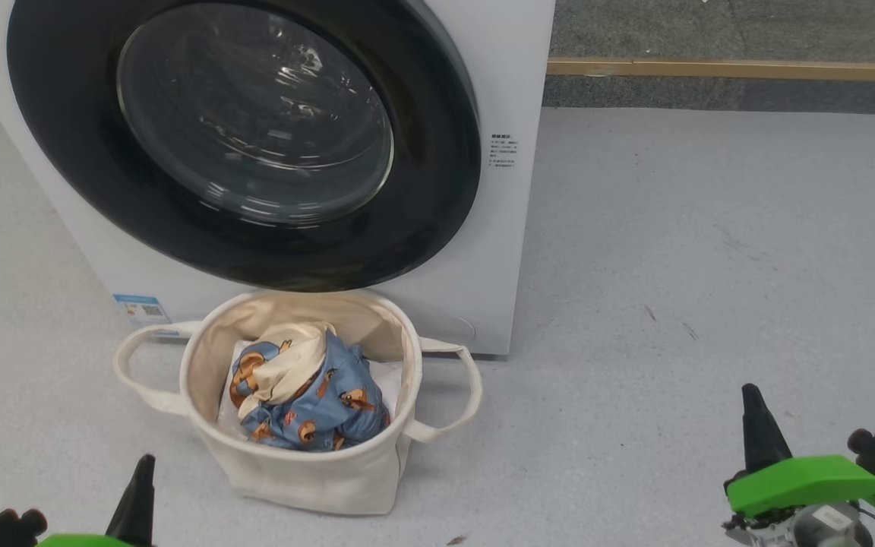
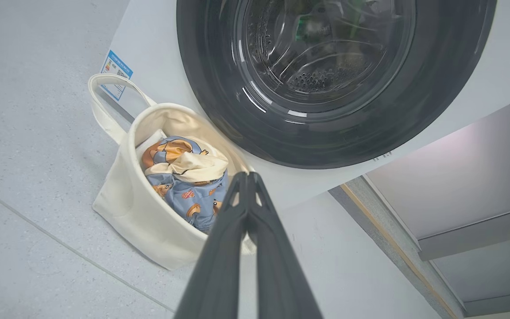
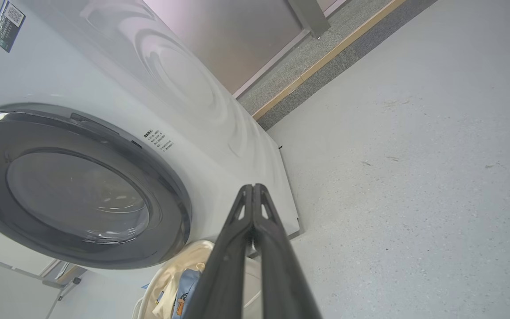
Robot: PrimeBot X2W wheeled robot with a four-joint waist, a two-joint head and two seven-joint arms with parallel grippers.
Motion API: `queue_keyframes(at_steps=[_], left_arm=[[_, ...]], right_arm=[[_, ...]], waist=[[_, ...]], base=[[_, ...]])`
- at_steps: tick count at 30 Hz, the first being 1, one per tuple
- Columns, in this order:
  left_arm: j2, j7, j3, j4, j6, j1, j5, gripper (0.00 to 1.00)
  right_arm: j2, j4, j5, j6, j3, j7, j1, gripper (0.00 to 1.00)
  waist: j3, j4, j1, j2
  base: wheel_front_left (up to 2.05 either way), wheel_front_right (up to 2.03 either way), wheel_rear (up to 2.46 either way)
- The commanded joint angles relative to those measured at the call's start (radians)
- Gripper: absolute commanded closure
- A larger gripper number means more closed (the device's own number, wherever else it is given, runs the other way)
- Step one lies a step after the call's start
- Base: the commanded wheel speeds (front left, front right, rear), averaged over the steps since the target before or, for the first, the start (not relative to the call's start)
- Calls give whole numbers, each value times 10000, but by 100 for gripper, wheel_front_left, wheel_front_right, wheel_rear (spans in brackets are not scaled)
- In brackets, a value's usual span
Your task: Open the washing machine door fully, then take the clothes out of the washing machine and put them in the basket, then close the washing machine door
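The door lies flat against the front of the machine, its black rim flush all round as far as the right wrist view lets me judge; whether the latch has caught I cannot tell. Through the glass the left wrist view shows bare perforated drum metal and no fabric that I can make out. The clothes, blue with brown bears and a cream part on top, sit bundled inside the basket, which stands on the floor just in front of the machine, below the door, with the bundle resting on the white lining.

So, by my reading, all three steps look done: garments out, garments in the basket, door closed. At most a check that the door is truly latched remains.

The left claw is closed tip to tip and holds nothing, hanging near the basket but apart from it. The right claw is likewise closed and empty, well off to the side over bare floor.
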Motion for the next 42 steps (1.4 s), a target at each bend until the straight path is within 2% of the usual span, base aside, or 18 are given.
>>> queue_keyframes(at_steps=[1,42], left_arm=[[97,51,353,-361,-30,-433,-148,100],[-1375,1239,1585,-1094,-54,-391,-2843,100]], right_arm=[[-63,-396,273,-1,36,64,-268,100],[-96,-1118,5107,-3,-97,1275,-12,100]], waist=[[4,7,-1,0],[150,283,-1,0]], base=[[0,0,0],[0,0,0]])
